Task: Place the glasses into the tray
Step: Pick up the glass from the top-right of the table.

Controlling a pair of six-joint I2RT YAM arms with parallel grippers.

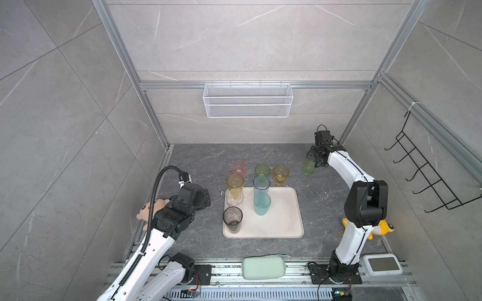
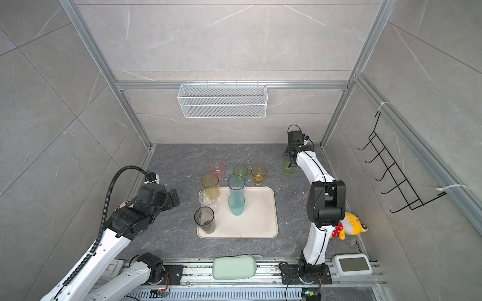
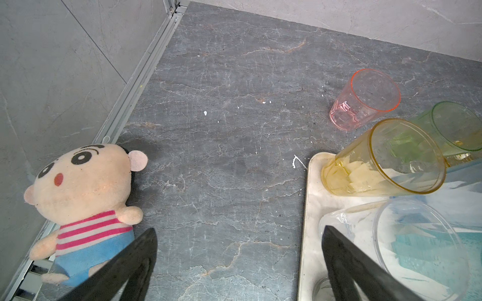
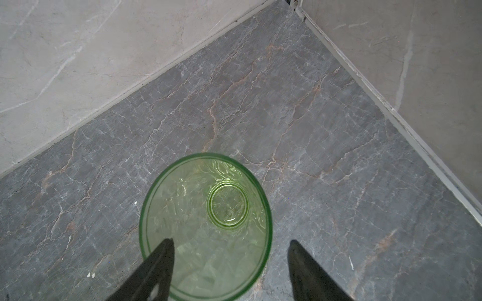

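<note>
The tray [image 1: 281, 221] is lying in the middle of the counter [image 1: 198, 161]. It is carrying the smoky grey glass [image 1: 232, 219] at its near left corner and the clear glass [image 1: 234, 199] just beyond that along the left rim. The tall amber glass [image 1: 235, 183] is at the far left corner and the teal glass [image 1: 262, 204] is nearer the middle. The pale blue glass [image 1: 261, 184] is standing at the far rim, seemingly just inside it.

Beyond the tray, three glasses are sitting upright on the counter: the pink glass [image 1: 239, 166], the short green glass [image 1: 262, 170] and the short amber glass [image 1: 281, 174]. The light green glass [image 4: 206, 226] is standing well apart, near the far right corner.

The right gripper [image 4: 231, 241] is hanging over that glass with its fingers apart. One is dipping inside the rim and the other is outside, with a gap showing, so nothing is being clamped. The left gripper [image 3: 239, 228] is hovering spread wide beside the tray's left edge, holding nothing.

A plush boy [image 3: 83, 198] is lying by the left wall, and a yellow plush [image 1: 383, 228] is lying behind the right arm.
</note>
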